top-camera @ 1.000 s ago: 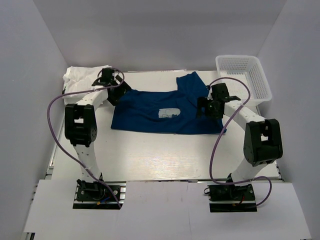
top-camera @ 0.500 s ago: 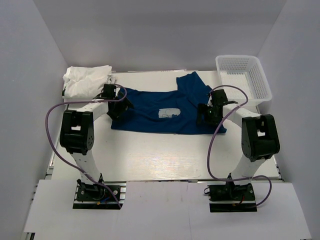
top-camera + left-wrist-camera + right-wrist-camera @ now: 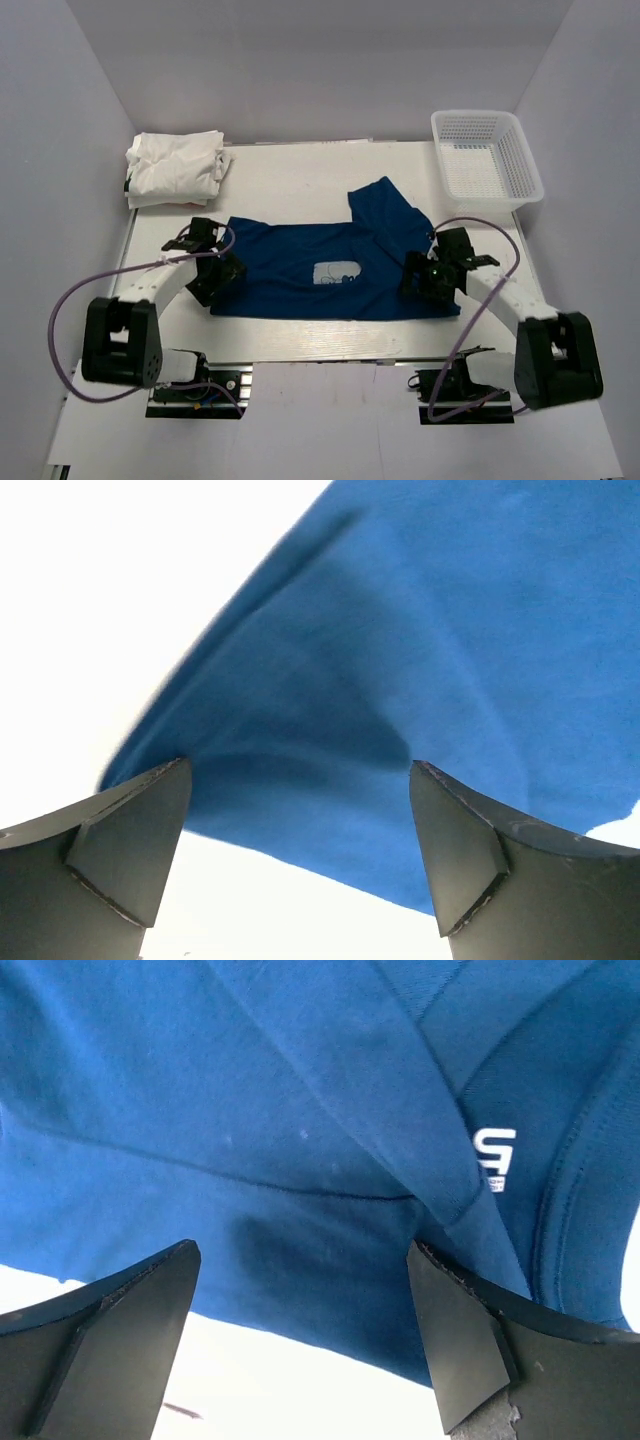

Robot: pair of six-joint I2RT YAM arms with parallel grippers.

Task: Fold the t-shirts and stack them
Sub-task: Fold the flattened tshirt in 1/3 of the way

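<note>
The navy t-shirt (image 3: 330, 270) lies spread on the white table (image 3: 300, 180) near its front edge, chest print up and one sleeve folded up at the back right. My left gripper (image 3: 222, 275) is at its left edge, open, with the cloth's hem lying between the fingers in the left wrist view (image 3: 300, 860). My right gripper (image 3: 418, 280) is at its right edge, open too, over the hem (image 3: 305, 1345). The shirt shows in both wrist views (image 3: 400, 680) (image 3: 250, 1110). Folded white t-shirts (image 3: 175, 165) lie stacked at the back left corner.
A white plastic mesh basket (image 3: 485, 160) stands at the back right corner. Purple cables loop beside both arms. The table's front edge lies just below the shirt's hem.
Both arms have drawn back towards the near edge, and the navy shirt has slid with them from the middle of the table to the front.
</note>
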